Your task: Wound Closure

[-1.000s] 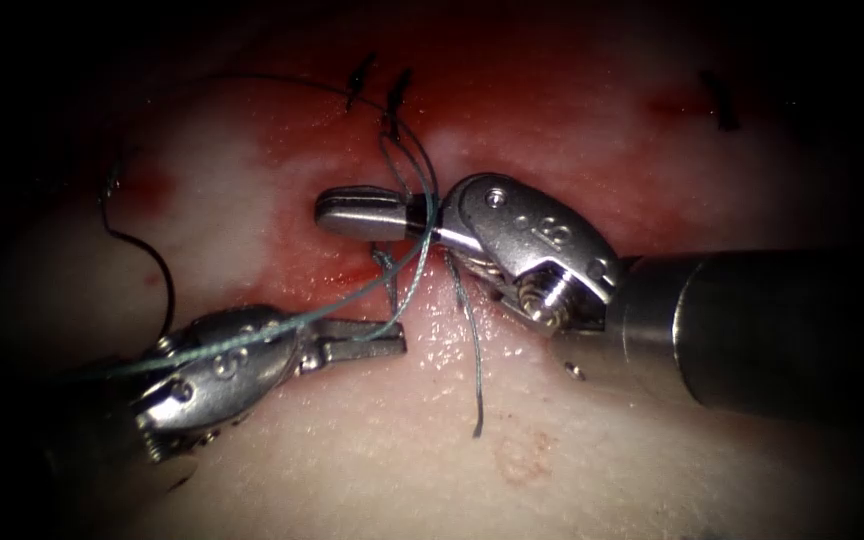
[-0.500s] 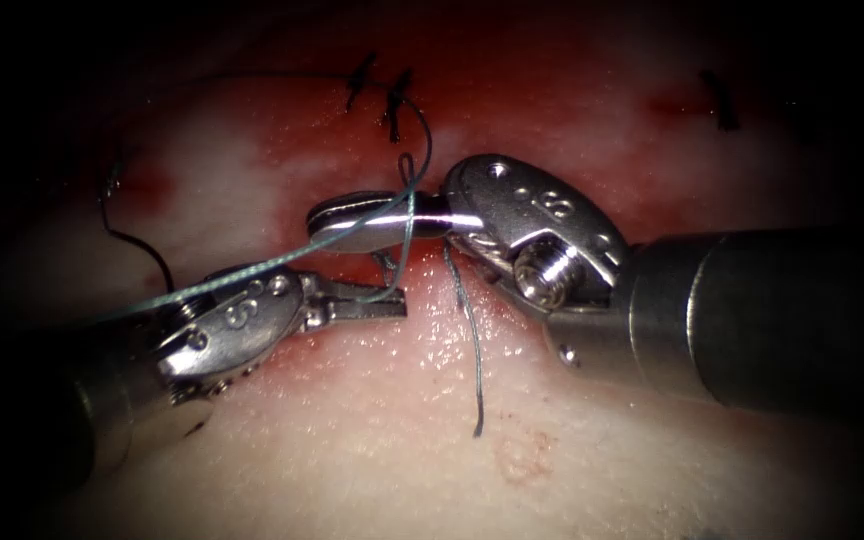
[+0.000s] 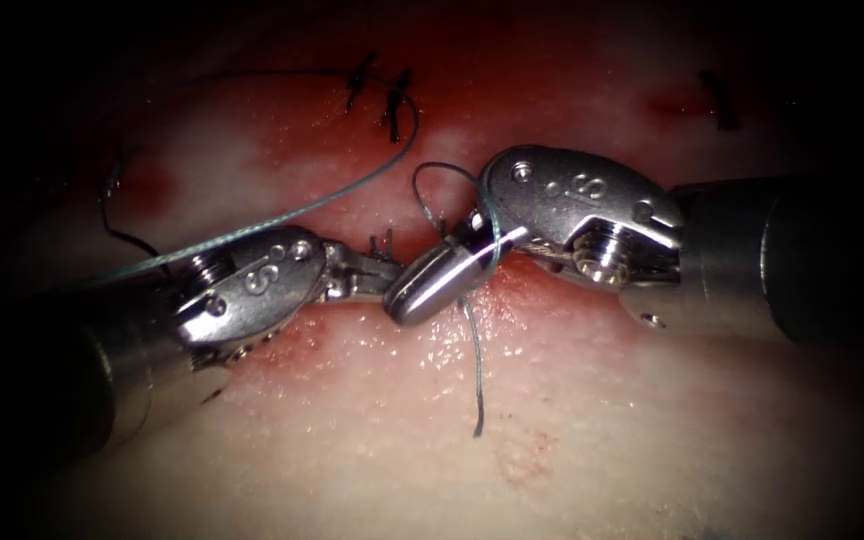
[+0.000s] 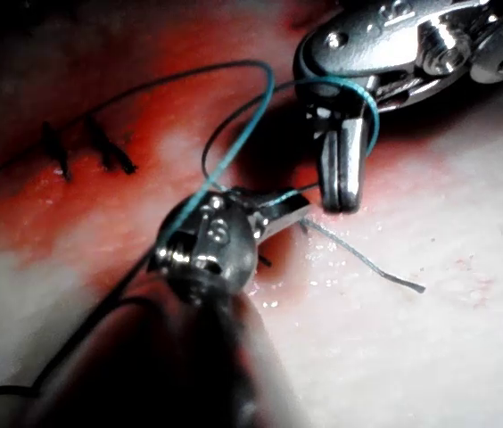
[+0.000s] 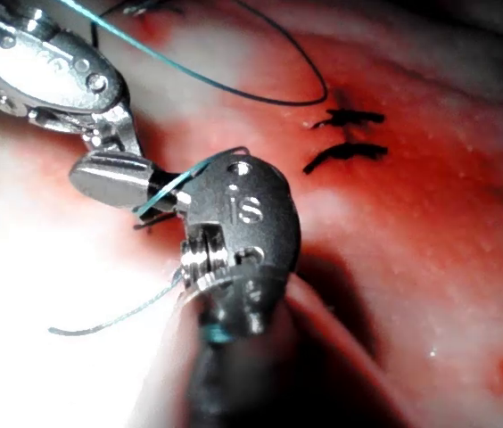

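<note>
Thin teal thread (image 3: 282,212) gripped by left end effector (image 3: 377,270); looped round closed, empty right end effector (image 3: 422,288). Needle unseen. Loop best kept snug.

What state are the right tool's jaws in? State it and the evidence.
Shut: the right tool shows its jaws pressed together with no gap, thread looped around them; nothing visibly held between them. The wrist views agree.

L tool (image 3: 377,272) fingers' grip hidden by R tool (image 3: 430,285) in endoscope view
</note>
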`<state>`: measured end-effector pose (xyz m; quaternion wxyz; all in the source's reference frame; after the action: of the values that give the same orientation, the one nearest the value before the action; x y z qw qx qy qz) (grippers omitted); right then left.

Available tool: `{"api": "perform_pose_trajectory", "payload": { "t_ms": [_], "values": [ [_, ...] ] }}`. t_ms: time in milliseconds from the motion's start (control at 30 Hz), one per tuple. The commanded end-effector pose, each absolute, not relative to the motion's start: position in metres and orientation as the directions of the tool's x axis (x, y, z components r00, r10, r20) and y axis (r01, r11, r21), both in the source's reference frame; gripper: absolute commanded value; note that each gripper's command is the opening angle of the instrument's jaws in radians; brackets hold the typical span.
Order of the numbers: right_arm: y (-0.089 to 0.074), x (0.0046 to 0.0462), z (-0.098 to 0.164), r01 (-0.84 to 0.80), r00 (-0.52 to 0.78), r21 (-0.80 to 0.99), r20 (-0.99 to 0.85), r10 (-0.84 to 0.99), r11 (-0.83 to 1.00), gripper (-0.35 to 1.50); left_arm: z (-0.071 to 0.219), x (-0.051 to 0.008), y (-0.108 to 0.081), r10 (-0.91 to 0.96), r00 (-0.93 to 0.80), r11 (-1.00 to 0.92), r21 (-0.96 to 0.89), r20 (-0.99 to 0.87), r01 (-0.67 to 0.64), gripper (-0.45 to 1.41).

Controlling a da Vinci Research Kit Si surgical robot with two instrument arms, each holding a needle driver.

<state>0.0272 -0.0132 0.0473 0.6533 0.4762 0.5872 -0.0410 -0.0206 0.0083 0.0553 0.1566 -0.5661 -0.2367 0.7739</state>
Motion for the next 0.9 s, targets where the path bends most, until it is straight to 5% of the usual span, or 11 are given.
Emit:
{"api": "perform_pose_trajectory", "payload": {
  "t_ms": [33, 100, 267, 467, 733, 900],
  "values": [
    [-0.0139, 0.0284, 0.0477, 0.642, 0.315, 0.543, -0.83, 0.46, 0.541, 0.0, 0.056, -0.0214, 0.0084, 0.511, -0.312, -0.839, -0.544, -0.801, 0.023, -0.45],
    [-0.0147, 0.0288, 0.0473, 0.662, 0.328, 0.529, -0.841, 0.43, 0.531, 0.46, 0.0561, -0.0215, 0.0085, 0.511, -0.312, -0.839, -0.544, -0.801, 0.023, -0.45],
    [-0.0162, 0.0299, 0.0463, 0.718, 0.296, 0.472, -0.872, 0.39, 0.511, 0.89, 0.0564, -0.0215, 0.0089, 0.508, -0.319, -0.841, -0.541, -0.8, 0.019, -0.45],
    [-0.0168, 0.0306, 0.0458, 0.713, 0.351, 0.438, -0.899, 0.261, 0.547, 1.03, 0.0566, -0.0214, 0.0085, 0.503, -0.326, -0.843, -0.538, -0.8, 0.019, -0.45],
    [-0.0167, 0.0304, 0.0466, 0.746, 0.465, 0.395, -0.885, 0.005, 0.536, 0.83, 0.0566, -0.0211, 0.0085, 0.502, -0.327, -0.843, -0.537, -0.801, 0.021, -0.45],
    [-0.0177, 0.0303, 0.048, 0.759, 0.49, 0.377, -0.867, -0.085, 0.531, 1.2, 0.0567, -0.0211, 0.0083, 0.5, -0.327, -0.844, -0.535, -0.802, 0.022, -0.45]
  ]
}}
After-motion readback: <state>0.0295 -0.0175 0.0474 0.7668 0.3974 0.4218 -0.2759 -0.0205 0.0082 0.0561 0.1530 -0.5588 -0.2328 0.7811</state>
